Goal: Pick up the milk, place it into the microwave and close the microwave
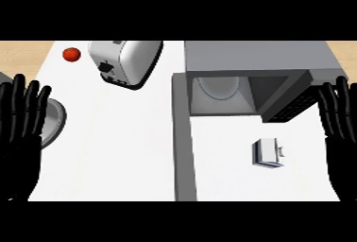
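Note:
A small white and blue milk carton stands on the white counter at the right, in front of the microwave. The grey microwave is at the back right with its inside and white turntable showing. Its door hangs open to the left, seen edge-on as a long grey bar running toward the near edge. My left hand rests open at the left edge, fingers up. At the right edge my right hand rests open too, to the right of the carton and apart from it.
A silver toaster stands at the back left of the counter. A red tomato-like ball lies left of it. A grey round dish rim shows partly behind my left hand.

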